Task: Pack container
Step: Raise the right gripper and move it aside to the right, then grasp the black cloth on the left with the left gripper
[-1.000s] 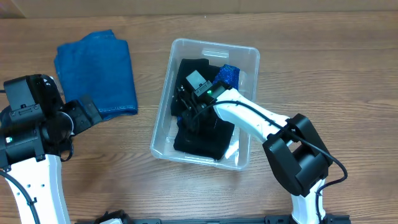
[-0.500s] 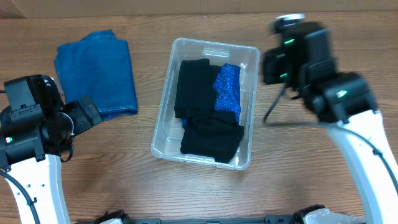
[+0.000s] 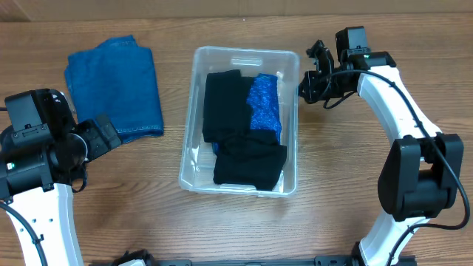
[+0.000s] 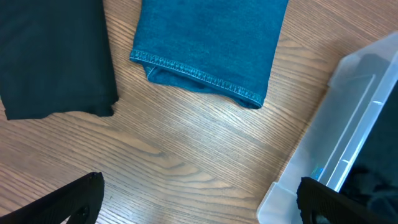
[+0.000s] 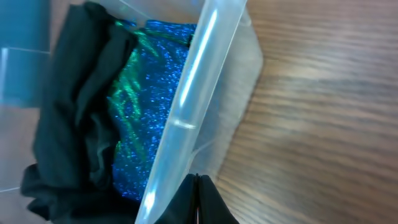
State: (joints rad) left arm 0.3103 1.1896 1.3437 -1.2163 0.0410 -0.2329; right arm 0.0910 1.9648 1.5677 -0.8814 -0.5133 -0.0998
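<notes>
Container (image 3: 244, 52) sits about mid-table (image 3: 148, 207), long side running near to far, packed with black clothes (image 3: 225, 111) plus a sparkly blue cloth (image 3: 264, 107) along its right side. Right gripper (image 3: 304, 85) is just outside the right wall near the far corner. In the wrist view its fingers (image 5: 198, 198) look pressed together with nothing between them, right beside the clear rim (image 5: 186, 93), though I can't tell if they're touching it. Left gripper (image 3: 103, 133) hangs over the near edge of some folded denim (image 3: 114, 85) on the far left, with its jaws spread wide over bare wood, holding nothing.
</notes>
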